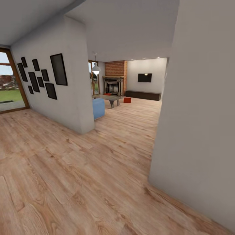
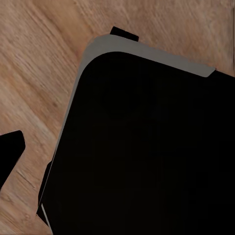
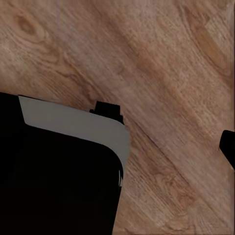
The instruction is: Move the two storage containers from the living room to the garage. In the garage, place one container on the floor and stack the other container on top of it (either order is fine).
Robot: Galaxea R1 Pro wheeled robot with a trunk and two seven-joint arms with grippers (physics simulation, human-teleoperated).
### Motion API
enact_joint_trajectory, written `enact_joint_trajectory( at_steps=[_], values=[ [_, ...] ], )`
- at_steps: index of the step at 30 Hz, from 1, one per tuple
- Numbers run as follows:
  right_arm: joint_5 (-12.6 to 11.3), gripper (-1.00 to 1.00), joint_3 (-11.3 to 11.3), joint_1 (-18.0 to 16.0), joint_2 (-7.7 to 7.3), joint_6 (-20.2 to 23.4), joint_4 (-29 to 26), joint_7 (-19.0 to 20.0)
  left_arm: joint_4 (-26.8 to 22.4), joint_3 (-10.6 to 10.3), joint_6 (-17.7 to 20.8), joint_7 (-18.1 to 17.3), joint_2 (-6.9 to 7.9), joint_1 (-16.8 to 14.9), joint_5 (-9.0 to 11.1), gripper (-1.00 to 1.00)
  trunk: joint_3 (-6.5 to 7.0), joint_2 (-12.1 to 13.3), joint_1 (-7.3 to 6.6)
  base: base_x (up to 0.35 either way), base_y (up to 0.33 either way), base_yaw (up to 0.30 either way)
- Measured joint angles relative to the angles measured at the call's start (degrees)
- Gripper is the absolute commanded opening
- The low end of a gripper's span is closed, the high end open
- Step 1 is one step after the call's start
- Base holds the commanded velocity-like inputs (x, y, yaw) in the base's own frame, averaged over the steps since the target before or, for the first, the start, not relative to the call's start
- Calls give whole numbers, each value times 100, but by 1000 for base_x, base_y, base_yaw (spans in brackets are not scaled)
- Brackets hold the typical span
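Far off, one storage container (image 1: 127, 100) tiny beside bench (image 1: 143, 95); pincer states unreadable, wrist views partly black.

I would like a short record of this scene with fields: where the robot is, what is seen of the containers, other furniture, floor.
robot position: in a hallway, looking through an opening into the living room
storage containers: one orange-red container on the wood floor near the bench; another red shape by the fireplace, too small to identify
other furniture: grey low table, blue seat, wall TV
floor: light wood planks
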Motion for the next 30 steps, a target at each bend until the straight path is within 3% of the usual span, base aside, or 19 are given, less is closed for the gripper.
enact_joint_trajectory(
  at_steps=[30],
  values=[
    [11, 100, 7, 0, -7, -6, 0, -10, 1, -17, -7, -6, -52, 0, -48, 100, 0, 0, 0, 322, 0, 0]
  ],
)
